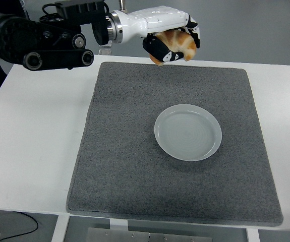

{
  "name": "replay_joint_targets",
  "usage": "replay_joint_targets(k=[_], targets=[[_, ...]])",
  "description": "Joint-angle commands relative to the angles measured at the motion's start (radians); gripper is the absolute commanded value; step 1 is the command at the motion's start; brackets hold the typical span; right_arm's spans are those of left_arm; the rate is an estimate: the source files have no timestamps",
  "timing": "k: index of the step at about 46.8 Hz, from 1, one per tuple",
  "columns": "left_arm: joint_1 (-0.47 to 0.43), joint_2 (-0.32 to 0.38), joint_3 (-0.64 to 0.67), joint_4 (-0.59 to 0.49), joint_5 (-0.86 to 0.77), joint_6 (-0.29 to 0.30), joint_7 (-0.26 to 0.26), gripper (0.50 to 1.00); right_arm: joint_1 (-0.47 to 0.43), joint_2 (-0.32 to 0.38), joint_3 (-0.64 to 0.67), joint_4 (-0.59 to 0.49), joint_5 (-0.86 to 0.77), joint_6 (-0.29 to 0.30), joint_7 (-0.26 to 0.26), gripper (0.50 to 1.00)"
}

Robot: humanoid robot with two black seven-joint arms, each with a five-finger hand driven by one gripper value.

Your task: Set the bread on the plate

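Observation:
My left hand (pixel 171 44) comes in from the upper left and is shut on a golden-brown piece of bread (pixel 177 43). It holds the bread in the air above the far edge of the grey mat (pixel 129 166). A pale round plate (pixel 187 132) lies on the mat right of centre, nearer to me and slightly right of the hand. The plate holds nothing. My right arm is out of view.
The mat covers most of the white table (pixel 29 151). A small clear object (pixel 104 49) stands at the table's far edge, behind my left arm.

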Motion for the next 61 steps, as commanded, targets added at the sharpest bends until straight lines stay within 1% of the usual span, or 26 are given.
replay_joint_targets(k=[1, 13, 22, 31, 37, 41, 47, 52, 61], targets=[[0.003, -0.037, 0.000, 0.015, 0.001, 0.005, -0.004, 0.500, 0.000, 0.000, 0.000, 0.000, 0.000, 0.000, 0.000, 0.952], [0.024, -0.147, 0.003, 0.063, 0.007, 0.005, -0.030, 0.500, 0.000, 0.000, 0.000, 0.000, 0.000, 0.000, 0.000, 0.952], [0.073, -0.212, 0.008, 0.092, 0.019, 0.002, -0.044, 0.500, 0.000, 0.000, 0.000, 0.000, 0.000, 0.000, 0.000, 0.952], [0.122, -0.247, 0.011, 0.129, 0.025, -0.001, -0.048, 0.500, 0.000, 0.000, 0.000, 0.000, 0.000, -0.001, 0.000, 0.952], [0.155, -0.255, 0.014, 0.153, 0.047, -0.001, -0.050, 0.500, 0.000, 0.000, 0.000, 0.000, 0.000, 0.000, 0.000, 0.952], [0.178, -0.279, 0.019, 0.178, 0.053, -0.001, -0.051, 0.500, 0.000, 0.000, 0.000, 0.000, 0.000, 0.000, 0.000, 0.952], [0.210, -0.292, 0.032, 0.202, 0.062, -0.001, -0.051, 0.500, 0.000, 0.000, 0.000, 0.000, 0.000, 0.000, 0.000, 0.952], [0.242, -0.322, 0.042, 0.233, 0.073, 0.000, -0.051, 0.500, 0.000, 0.000, 0.000, 0.000, 0.000, 0.000, 0.000, 0.952], [0.283, -0.348, 0.058, 0.262, 0.086, 0.000, -0.051, 0.500, 0.000, 0.000, 0.000, 0.000, 0.000, 0.000, 0.000, 0.952]])
